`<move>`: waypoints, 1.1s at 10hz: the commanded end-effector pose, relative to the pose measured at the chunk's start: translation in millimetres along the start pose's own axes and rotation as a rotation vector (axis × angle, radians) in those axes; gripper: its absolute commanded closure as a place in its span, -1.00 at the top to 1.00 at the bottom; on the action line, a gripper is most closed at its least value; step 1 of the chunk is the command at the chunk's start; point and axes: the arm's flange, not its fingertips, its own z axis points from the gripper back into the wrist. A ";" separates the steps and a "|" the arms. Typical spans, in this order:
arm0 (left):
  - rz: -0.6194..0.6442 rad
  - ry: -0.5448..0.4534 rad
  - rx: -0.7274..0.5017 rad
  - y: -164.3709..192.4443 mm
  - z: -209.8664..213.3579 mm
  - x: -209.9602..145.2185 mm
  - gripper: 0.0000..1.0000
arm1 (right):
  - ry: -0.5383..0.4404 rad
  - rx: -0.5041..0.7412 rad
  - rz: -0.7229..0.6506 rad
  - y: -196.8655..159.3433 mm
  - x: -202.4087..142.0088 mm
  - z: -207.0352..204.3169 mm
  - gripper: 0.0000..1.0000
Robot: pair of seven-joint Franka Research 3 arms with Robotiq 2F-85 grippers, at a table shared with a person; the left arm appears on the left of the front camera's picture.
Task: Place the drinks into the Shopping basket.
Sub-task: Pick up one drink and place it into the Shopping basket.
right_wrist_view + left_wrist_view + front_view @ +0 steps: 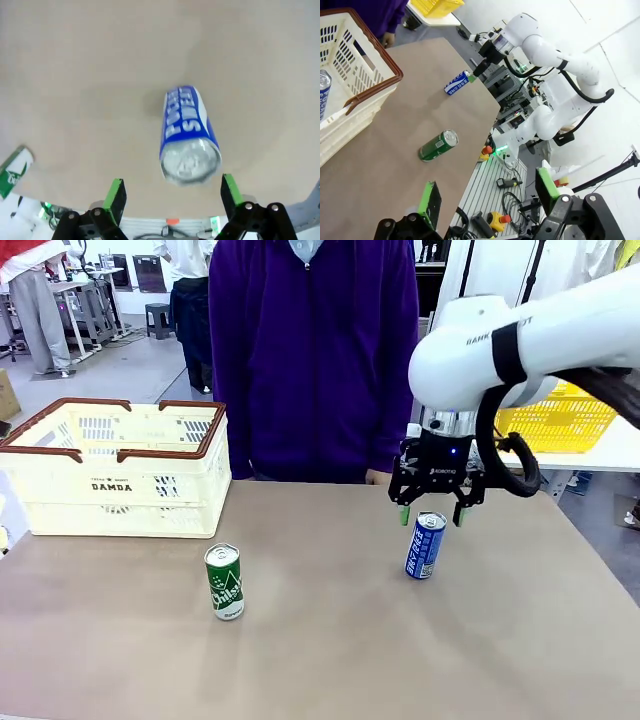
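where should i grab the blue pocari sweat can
Pinch the blue Pocari Sweat can by its upper side wall, from straight above: it stands upright, slim and round, clear all round, and the open right end effector hangs right at its top.

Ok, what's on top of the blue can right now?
Nothing rests on the blue can; its lid shows bare in the right wrist view. The right gripper hangs over it, jaws open either side of the rim. No part of the lid is covered.
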 end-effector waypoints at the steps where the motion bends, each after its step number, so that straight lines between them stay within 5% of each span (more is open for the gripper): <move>1: 0.003 0.001 0.006 -1.5 0.1 -0.9 1.00 | -0.099 0.013 -0.056 -0.2 3.5 -24.0 1.00; 9: 0.003 0.001 0.006 -1.5 0.1 -0.9 1.00 | -0.102 -0.002 -0.092 -1.9 13.4 -41.3 1.00; 10: 0.003 0.001 0.006 -1.5 0.1 -0.9 1.00 | -0.100 -0.012 -0.099 -2.2 13.5 -39.3 -0.18; 11: 0.003 0.001 0.006 -1.5 0.1 -0.9 1.00 | -0.104 -0.022 -0.102 -2.5 13.2 -38.4 -1.00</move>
